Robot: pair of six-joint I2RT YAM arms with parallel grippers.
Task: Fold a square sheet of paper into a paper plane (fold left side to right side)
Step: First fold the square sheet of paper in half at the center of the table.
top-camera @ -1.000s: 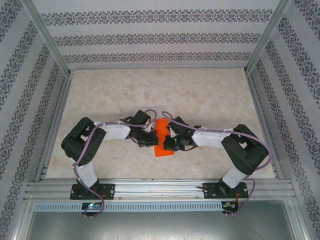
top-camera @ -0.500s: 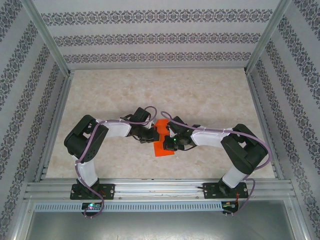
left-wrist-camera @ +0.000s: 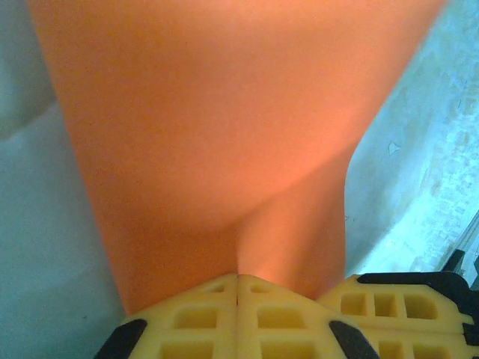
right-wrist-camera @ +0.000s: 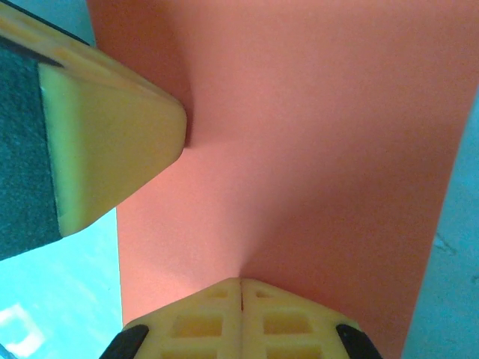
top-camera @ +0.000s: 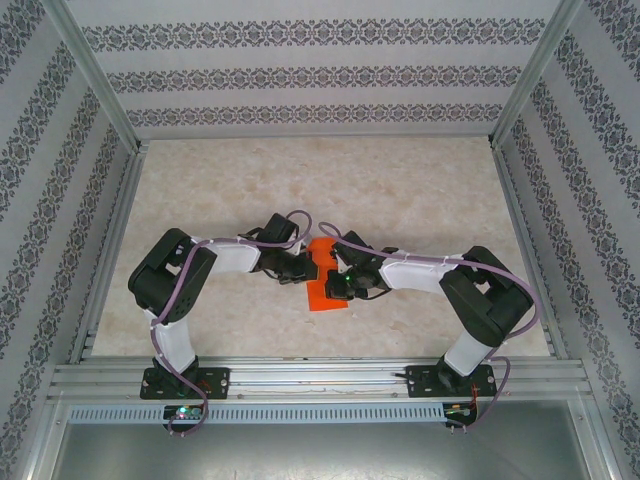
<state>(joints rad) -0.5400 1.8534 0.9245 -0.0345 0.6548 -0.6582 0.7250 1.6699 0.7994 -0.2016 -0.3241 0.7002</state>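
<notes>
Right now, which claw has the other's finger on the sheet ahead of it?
Right claw: a second yellow finger sits upper left, tip on the orange sheet. Left claw has bare paper ahead.

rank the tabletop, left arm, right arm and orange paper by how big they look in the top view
1. tabletop
2. left arm and right arm, which look about alike
3. orange paper, partly covered

We've got bright orange-red paper [top-camera: 322, 297], yellow fingertips [left-wrist-camera: 224, 329], a beige marbled table [top-camera: 400, 190] and purple-grey floral-striped walls [top-camera: 320, 75].
</notes>
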